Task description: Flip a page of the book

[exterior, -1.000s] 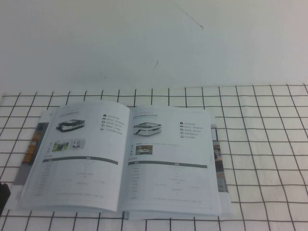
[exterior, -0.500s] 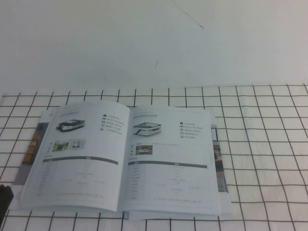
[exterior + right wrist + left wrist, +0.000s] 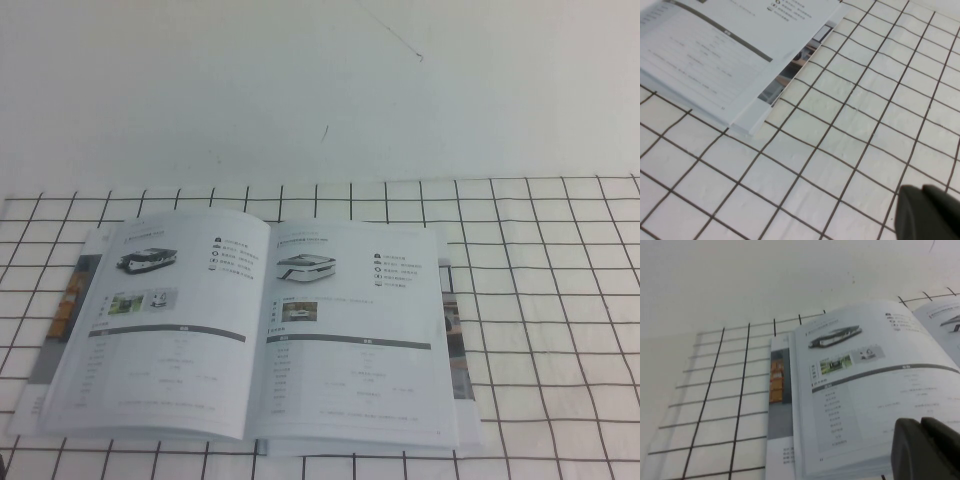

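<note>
Left gripper (image 3: 922,450), fingers together and holding nothing, hovers off the book's left near corner. Right gripper (image 3: 930,212), fingers likewise together and empty, hangs over the gridded cloth (image 3: 560,300) toward the table's right near corner. The book (image 3: 260,330) lies open, left of centre, white spec pages up.

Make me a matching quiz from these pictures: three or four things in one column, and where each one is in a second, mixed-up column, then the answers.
1. the book
2. left gripper
3. right gripper
4. grid cloth

A. over bare grid squares, clear of the pages
B. spread under everything
C. lying open, white spec pages up
D. at the near edge of the open left-hand page

Pairs: 1-C, 2-D, 3-A, 4-B
</note>
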### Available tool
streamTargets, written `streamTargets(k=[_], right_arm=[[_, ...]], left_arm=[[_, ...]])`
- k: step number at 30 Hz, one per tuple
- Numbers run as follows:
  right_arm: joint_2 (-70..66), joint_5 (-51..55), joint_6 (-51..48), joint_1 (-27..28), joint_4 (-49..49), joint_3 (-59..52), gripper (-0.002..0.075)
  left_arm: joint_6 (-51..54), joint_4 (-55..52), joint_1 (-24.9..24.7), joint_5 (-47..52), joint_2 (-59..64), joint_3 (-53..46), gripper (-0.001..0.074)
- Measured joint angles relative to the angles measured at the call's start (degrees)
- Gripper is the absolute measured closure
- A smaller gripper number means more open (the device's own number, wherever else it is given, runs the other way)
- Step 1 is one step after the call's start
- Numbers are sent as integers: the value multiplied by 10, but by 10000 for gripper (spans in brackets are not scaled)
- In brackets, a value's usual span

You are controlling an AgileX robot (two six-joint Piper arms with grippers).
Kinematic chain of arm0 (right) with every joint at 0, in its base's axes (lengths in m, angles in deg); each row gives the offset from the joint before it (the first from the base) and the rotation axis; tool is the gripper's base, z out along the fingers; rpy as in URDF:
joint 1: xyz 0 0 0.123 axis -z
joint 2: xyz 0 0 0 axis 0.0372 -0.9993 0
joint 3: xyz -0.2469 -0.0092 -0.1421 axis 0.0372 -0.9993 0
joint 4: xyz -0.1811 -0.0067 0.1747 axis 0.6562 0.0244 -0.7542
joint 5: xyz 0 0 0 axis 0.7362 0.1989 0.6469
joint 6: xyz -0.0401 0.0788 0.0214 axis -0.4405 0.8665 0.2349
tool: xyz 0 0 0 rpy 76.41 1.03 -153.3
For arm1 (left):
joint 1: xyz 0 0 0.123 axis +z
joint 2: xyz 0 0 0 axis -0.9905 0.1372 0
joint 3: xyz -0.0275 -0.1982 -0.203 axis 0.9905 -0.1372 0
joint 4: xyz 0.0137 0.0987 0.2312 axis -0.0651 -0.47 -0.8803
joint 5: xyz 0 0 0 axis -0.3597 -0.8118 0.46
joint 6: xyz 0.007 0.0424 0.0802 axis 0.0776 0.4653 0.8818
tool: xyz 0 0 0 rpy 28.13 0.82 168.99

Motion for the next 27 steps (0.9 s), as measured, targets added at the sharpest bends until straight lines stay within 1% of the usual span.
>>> streamTargets(k=[4,9,15,21,27], right_arm=[[1,0,0,0,0,0,726],[1,0,0,0,0,-1,726],[1,0,0,0,0,-3,726],[1,0,0,0,0,-3,726],[1,0,0,0,0,-3,726]], left_arm=[[-69,-27,0,50,-16,-7,737],[-140,-47,2,56,-16,-7,737],[-154,-52,1,56,-16,-7,737],[-159,-53,-24,56,-16,-7,737],[-169,-54,-13,56,-16,-7,737]])
